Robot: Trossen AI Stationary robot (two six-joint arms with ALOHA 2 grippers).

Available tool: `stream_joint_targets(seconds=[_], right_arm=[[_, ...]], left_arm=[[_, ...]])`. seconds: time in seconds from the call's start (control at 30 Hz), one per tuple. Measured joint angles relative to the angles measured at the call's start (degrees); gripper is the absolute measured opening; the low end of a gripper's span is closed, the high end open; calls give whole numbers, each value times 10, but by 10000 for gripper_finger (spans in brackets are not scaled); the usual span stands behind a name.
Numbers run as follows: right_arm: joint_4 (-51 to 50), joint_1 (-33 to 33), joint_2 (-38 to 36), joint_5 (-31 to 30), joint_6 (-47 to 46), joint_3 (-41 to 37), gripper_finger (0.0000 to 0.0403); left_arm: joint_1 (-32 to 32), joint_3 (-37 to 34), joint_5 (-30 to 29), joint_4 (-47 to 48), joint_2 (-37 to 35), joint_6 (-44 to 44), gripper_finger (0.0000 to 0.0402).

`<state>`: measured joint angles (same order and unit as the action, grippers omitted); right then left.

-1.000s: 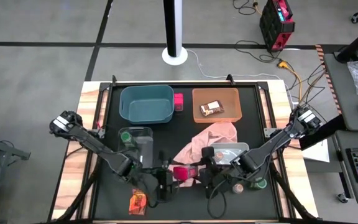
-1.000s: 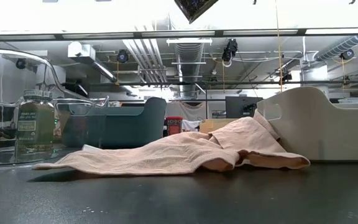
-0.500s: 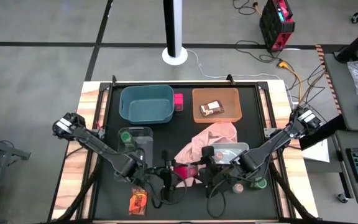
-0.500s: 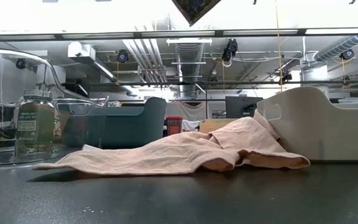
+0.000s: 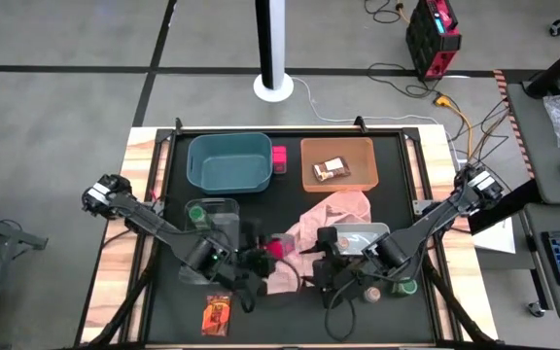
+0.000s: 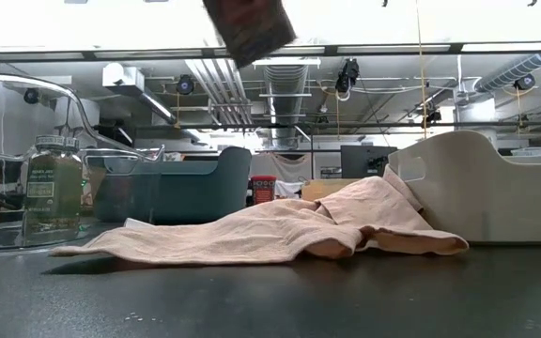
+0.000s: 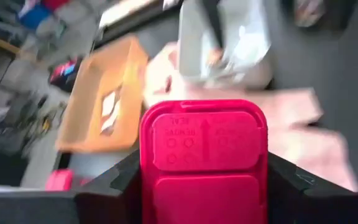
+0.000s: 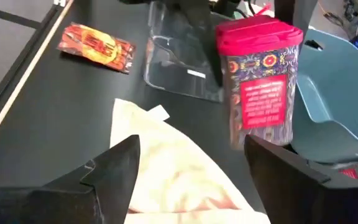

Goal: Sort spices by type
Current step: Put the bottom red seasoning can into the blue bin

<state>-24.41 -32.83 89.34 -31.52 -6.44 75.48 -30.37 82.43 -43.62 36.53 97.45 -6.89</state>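
Observation:
My left gripper is shut on a purple-patterned square spice box with a pink lid, held above the near middle of the table beside the pink cloth. The low view shows the box high in the air. My right gripper is open and empty, just right of the box, over the cloth's near edge. An orange-red packet lies flat near the front edge. A second pink-lidded box stands by the teal bin. A green-lidded jar stands in the clear bin. My left gripper pinches the pink-lidded box between its two fingers, one on each opposite side wall just under the lid. The fingers come roughly level from the table's left. The box is lifted clear of the table and is tipped over, its lid facing my left gripper.
Teal bin and orange bin with a brown packet sit at the far side. Clear bin and grey bin flank the cloth. A brownish-topped jar and a green-lidded jar stand near the right front.
My left gripper has carried the pink-lidded box up and toward the table's far edge, away from the packet. In the low view the box has turned and shifted left. The right arm has kept still.

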Motion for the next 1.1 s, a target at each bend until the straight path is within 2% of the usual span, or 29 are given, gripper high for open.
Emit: stream_joint_targets(seconds=[0.17, 0.4, 0.6, 0.73, 0.83, 1.0, 1.1], right_arm=[[-50, 1, -8, 0, -18, 8, 261], [-84, 2, -21, 0, -13, 5, 237], [-83, 4, -21, 0, 47, 4, 225], [-83, 10, -21, 0, 66, 4, 220], [-83, 17, -21, 0, 78, 4, 219], [-81, 37, -21, 0, 87, 4, 219], [-81, 50, -21, 0, 91, 4, 219]], left_arm=[[35, 8, 0, 112, -22, -8, 192], [134, -7, 88, 204, -99, -7, 192], [241, -48, 180, 234, -176, 130, 192], [342, -87, 275, 229, -232, 217, 192], [418, -107, 310, 228, -257, 269, 192], [529, -129, 397, 228, -263, 358, 192], [576, -130, 415, 225, -245, 396, 192]])
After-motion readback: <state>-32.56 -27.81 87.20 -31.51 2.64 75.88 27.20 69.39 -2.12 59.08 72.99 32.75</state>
